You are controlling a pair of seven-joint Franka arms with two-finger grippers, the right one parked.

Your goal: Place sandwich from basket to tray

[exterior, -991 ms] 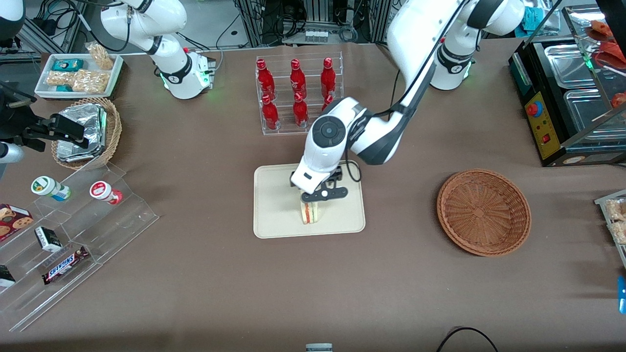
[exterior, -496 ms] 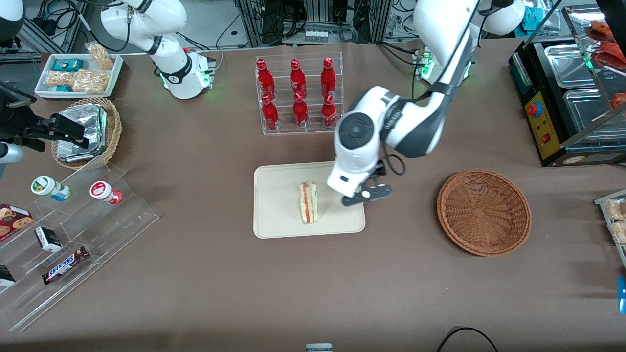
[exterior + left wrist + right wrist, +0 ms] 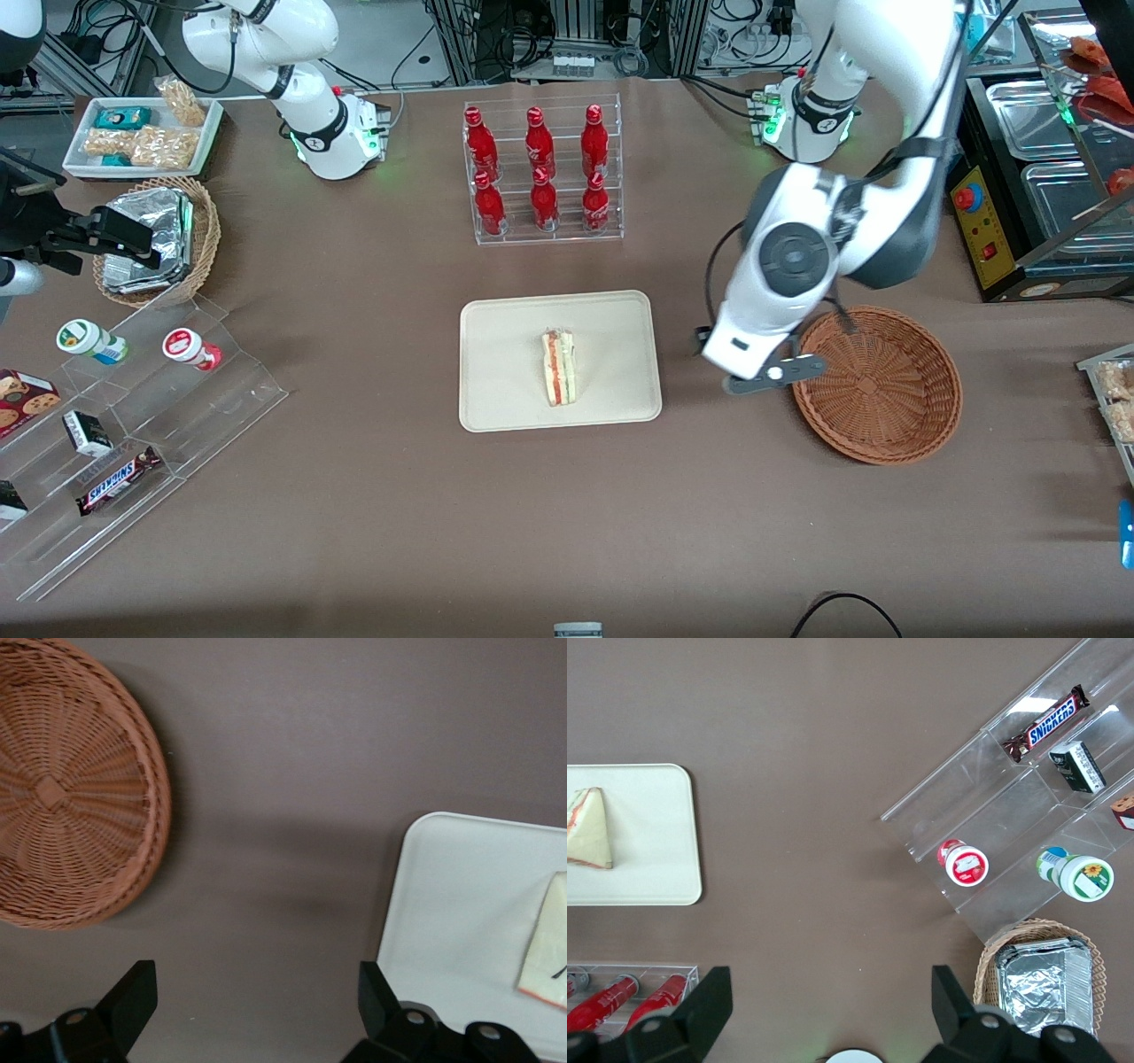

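The sandwich (image 3: 559, 367) lies on the tray (image 3: 496, 390); the spread, empty gripper (image 3: 257, 997) hangs between tray and basket (image 3: 877, 383). Placing seems done; next, only parking.

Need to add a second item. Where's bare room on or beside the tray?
Bare tray surface on both sides of the sandwich. Bare table between tray and basket, under the open end effector. Crowded: bottle rack, farther from the camera.

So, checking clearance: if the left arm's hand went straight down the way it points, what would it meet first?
Probably bare table, between the basket and the tray; the hand is open, though height is unclear.
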